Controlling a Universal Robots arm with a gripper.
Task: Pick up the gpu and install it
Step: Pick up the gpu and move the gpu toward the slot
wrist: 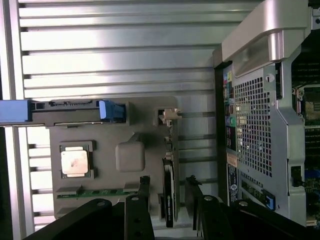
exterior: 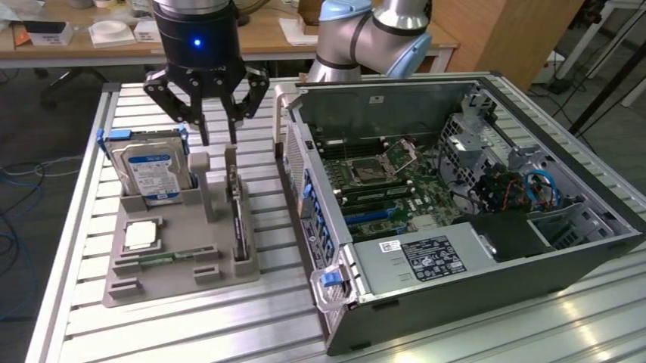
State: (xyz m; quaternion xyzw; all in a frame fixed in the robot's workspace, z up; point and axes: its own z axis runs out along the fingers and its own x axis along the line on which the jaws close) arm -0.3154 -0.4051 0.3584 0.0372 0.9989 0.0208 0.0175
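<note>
The gpu [exterior: 238,219] is a thin dark card standing on edge in a slot of the grey tray [exterior: 151,291], with its pale bracket end toward the back. My gripper [exterior: 218,141] hangs just above that far end, open. In the wrist view the gpu [wrist: 170,200] runs between my two black fingers [wrist: 144,200], with a gap on each side. The open computer case [exterior: 454,189] lies to the exterior view's right of the tray, motherboard slots exposed.
A silver hard drive [exterior: 151,172] with a blue label stands upright in the tray beside the gpu. A processor chip [exterior: 141,234] and a green memory stick [exterior: 162,259] lie in front of it. The case wall [wrist: 255,125] is close beside the gpu. Ribbed metal table [exterior: 202,333] all around.
</note>
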